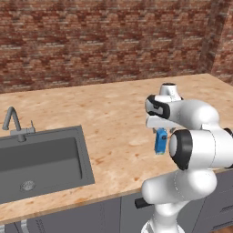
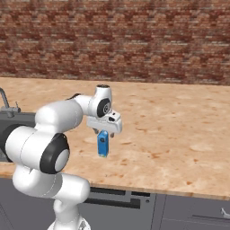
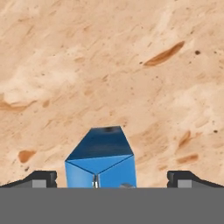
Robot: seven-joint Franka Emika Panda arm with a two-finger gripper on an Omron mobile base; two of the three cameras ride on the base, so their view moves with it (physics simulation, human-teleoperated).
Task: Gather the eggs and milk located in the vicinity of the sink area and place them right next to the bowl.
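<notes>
The milk (image 1: 160, 142) is a small bright blue carton with a peaked top, standing upright on the wooden counter right of the sink (image 1: 41, 159). My gripper (image 2: 103, 132) hangs straight over it, pointing down, jaws open. In the hand view the milk (image 3: 101, 159) sits between the two fingertips (image 3: 41, 177), with a clear gap on each side. In the right base view the milk (image 2: 103, 143) stands just below the hand, its top level with the finger ends. The eggs and the bowl are out of view.
The dark grey sink basin with its curved tap (image 1: 13, 120) takes up the counter's left part. The wood-grain counter (image 1: 113, 104) stretches back to a brick wall (image 1: 104, 41). The counter's front edge runs just in front of the carton, with cabinet fronts (image 2: 148, 202) below.
</notes>
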